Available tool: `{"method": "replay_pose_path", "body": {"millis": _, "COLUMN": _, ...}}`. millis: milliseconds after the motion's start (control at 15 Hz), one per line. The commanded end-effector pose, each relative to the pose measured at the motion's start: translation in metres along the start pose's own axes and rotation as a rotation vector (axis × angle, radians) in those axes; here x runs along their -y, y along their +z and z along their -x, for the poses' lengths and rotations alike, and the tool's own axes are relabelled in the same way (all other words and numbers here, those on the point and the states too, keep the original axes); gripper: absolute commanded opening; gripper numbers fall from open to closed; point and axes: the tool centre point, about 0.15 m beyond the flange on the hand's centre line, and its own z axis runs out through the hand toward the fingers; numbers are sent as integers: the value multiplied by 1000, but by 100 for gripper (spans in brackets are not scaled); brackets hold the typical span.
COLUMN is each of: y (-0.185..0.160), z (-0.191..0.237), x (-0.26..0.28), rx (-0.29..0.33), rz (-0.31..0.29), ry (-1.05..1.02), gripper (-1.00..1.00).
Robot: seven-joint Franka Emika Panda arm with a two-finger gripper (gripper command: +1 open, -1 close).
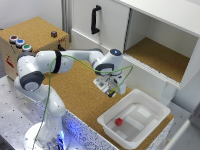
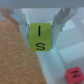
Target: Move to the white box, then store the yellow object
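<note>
The white box (image 1: 150, 102) is a shallow white bin on the cork surface at the exterior view's right. My gripper (image 1: 111, 92) hovers just beside the bin's near-left rim, above the cork. It is shut on the yellow object (image 2: 40, 37), a small yellow-green block with black letters, seen between the two fingers (image 2: 61, 22) in the wrist view. In the exterior view the block shows as a small yellow spot at the fingertips. The bin's white rim (image 2: 50, 62) lies below the block in the wrist view.
A small red object (image 1: 119, 121) lies on the bin's floor and also shows in the wrist view (image 2: 74, 74). A large white cabinet with a black handle (image 1: 95, 19) and an open cork-lined compartment (image 1: 160, 55) stands behind. A wooden box with buttons (image 1: 30, 37) is at the left.
</note>
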Motion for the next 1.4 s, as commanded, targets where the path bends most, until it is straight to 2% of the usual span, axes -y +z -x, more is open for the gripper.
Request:
{"method": "replay_pose_path", "body": {"millis": 0, "y": 46, "z": -18, "x": -69, "rx": 7, "rz": -30, "ry": 143, "gripper": -100}}
{"method": "replay_pose_path", "body": {"millis": 333, "y": 92, "z": -21, "x": -82, "rx": 17, "rz": -90, "ry": 239, "gripper": -100}}
{"method": "replay_pose_path", "body": {"millis": 400, "y": 96, "z": -25, "x": -81, "rx": 15, "rz": -84, "ry": 249, "gripper": -100}}
{"method": "replay_pose_path", "body": {"millis": 600, "y": 111, "z": -40, "x": -75, "rx": 9, "rz": -124, "ry": 253, "gripper": -100}}
{"method": "replay_pose_path", "body": {"millis": 1000, "y": 127, "z": -46, "x": -50, "rx": -3, "rz": -126, "ry": 246, "gripper": -100}}
{"method": "replay_pose_path", "body": {"millis": 1067, "y": 122, "z": -44, "x": -46, "rx": -21, "rz": -95, "ry": 245, "gripper": 100}}
{"method": "replay_pose_path", "body": {"millis": 1200, "y": 106, "z": -40, "x": -40, "rx": -54, "rz": -64, "ry": 240, "gripper": 100}}
{"method": "replay_pose_path", "body": {"millis": 1333, "y": 73, "z": -33, "x": -31, "rx": -130, "rz": -59, "ry": 229, "gripper": 100}}
